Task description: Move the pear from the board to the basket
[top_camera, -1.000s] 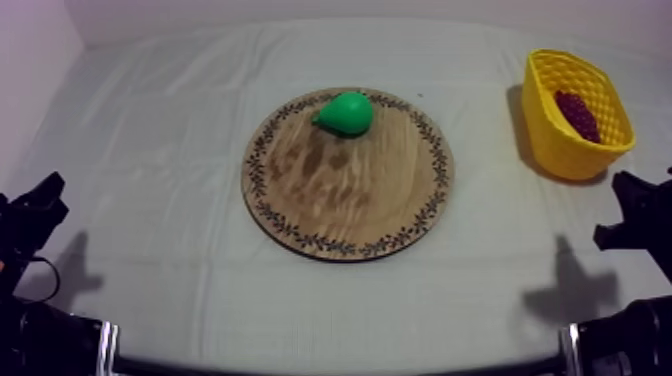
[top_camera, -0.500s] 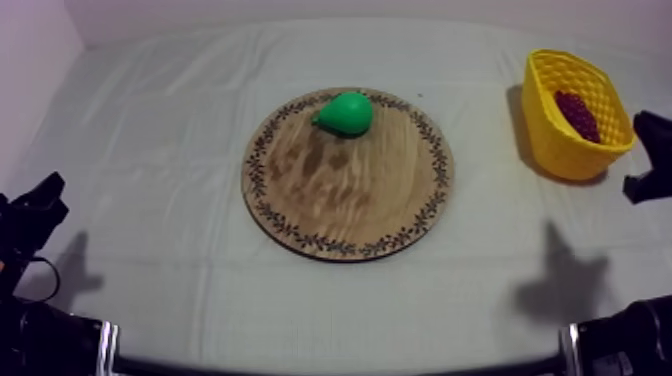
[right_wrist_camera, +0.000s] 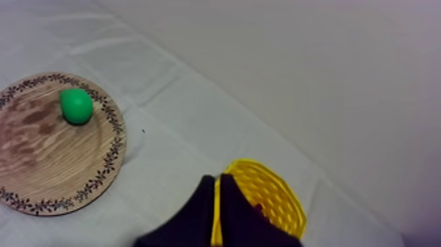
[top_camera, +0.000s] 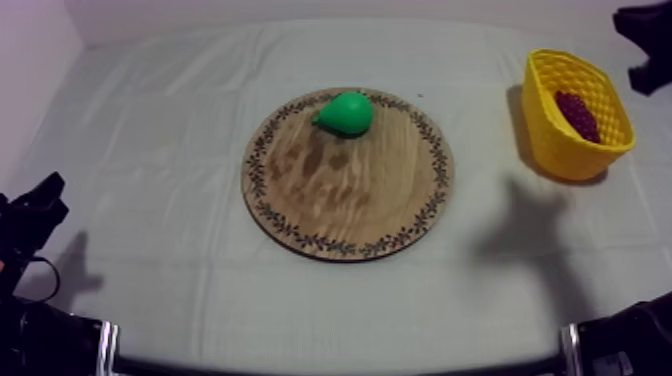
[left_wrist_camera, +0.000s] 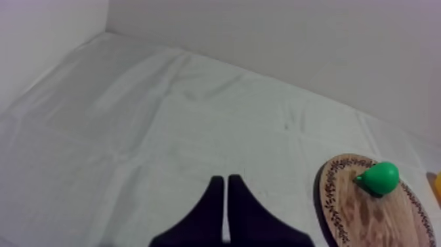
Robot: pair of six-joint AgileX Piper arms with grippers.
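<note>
A green pear [top_camera: 345,113] lies on the far part of the round wooden board [top_camera: 340,205] in the middle of the table. The yellow basket [top_camera: 548,130] stands at the far right with a bunch of dark grapes [top_camera: 577,114] inside. My right gripper [top_camera: 645,42] hangs high past the basket's far side, well away from the pear. In the right wrist view its fingers [right_wrist_camera: 215,179] lie together as a wedge over the basket [right_wrist_camera: 279,197], with the pear [right_wrist_camera: 76,105] far off. My left gripper [left_wrist_camera: 225,179] is shut on nothing over bare cloth, the pear [left_wrist_camera: 380,177] off to its side.
Grey-white cloth covers the table, and walls rise behind and at the left. My left arm [top_camera: 35,210] rests low at the left edge. The right arm's shadow [top_camera: 525,225] falls on the cloth between board and basket.
My right gripper has travelled from low beside the table's right edge up past the basket to the far right corner. Its shadow has shifted with it. Pear, board and left arm have stayed put.
</note>
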